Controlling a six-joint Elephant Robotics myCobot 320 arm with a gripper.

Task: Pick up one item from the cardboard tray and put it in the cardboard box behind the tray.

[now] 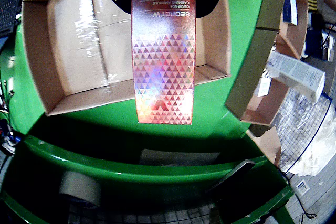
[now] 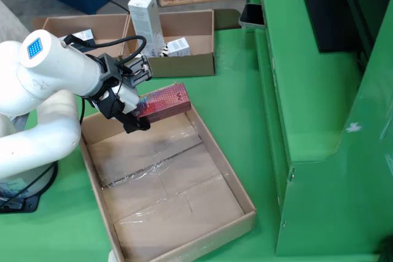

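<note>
Side-view framing shows the green surface (image 2: pixel 233 108) carrying two cardboard containers: a large, shallow, open one (image 2: pixel 227 170) in the foreground, bare inside apart from tape and a clear film, and a smaller two-compartment one (image 2: pixel 196 65) farther back that holds several white cartons (image 2: pixel 145 13). Which of these the task means by tray and by box cannot be settled from the pictures alone. The white arm (image 2: pixel 49 78) reaches from the left of this view over the far end of the large container.

The gripper (image 2: pixel 132 99) carries a red holographic carton (image 2: pixel 163 102), held clear of the cardboard floor just above that container's far corner. In the view that rides on the gripper, the same carton (image 1: pixel 164 51) hangs lengthwise down the middle of the frame with the bare container (image 1: pixel 52 51) beneath it, so the jaws are clamped on the carton's upper end, though the contact itself lies out of frame.

By this reading, the pick looks done. What remains is the lowering, or carrying across, and the release; the carton has not yet been set down anywhere.
</note>
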